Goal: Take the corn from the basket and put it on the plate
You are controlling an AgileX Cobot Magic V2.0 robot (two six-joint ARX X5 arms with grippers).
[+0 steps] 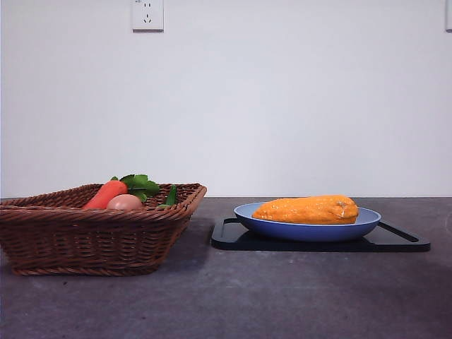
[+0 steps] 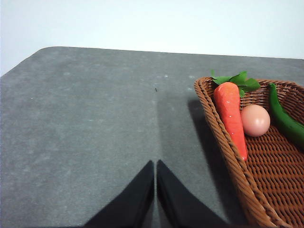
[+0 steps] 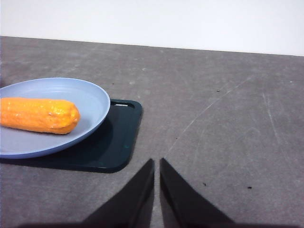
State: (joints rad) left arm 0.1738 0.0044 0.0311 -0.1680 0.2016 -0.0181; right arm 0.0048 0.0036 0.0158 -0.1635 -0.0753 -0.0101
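Where grey tabletop meets white wall, a socket sits high.

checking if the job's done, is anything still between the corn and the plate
Nothing visible stands between them: the corn already lies on the blue plate, which sits on the black tray. The basket holds only a carrot, an egg-shaped item and a green vegetable.

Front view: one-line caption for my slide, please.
Corn lying on the blue plate atop a black tray; carrot and egg remain in the wicker basket.
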